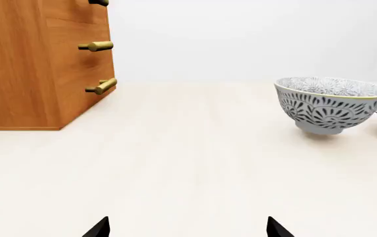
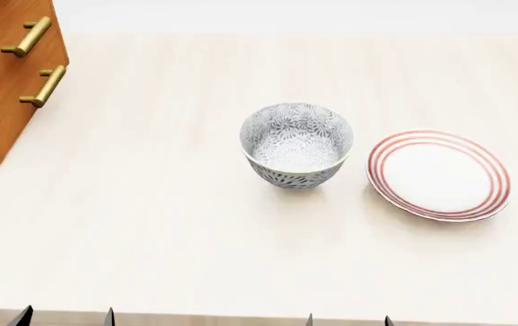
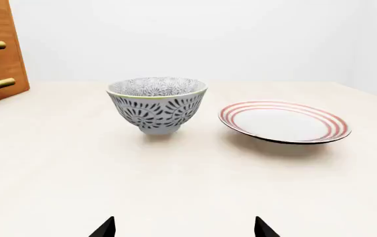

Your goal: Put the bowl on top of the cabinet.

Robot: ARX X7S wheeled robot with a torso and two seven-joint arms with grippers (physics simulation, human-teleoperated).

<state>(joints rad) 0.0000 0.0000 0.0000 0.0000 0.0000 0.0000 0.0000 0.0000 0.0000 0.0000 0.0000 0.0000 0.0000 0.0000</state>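
The big wooden cabinet (image 2: 5, 75) stands far left on the pale table (image 2: 168, 224). The flowery bowl (image 2: 296, 144) sits upright mid-table, beside the red-ringed plate (image 2: 438, 174). Both claws, left gripper (image 2: 64, 316) and right gripper (image 2: 347, 320), are spread wide, holding nothing. The right one should come straight in and pinch the rim gently.

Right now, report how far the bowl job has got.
Nothing looks done: the bowl stands upright on the table, between the plate and the cabinet. Nothing is in hand; the left gripper and right gripper sit open at the near edge. Grasping, lifting and placing remain.
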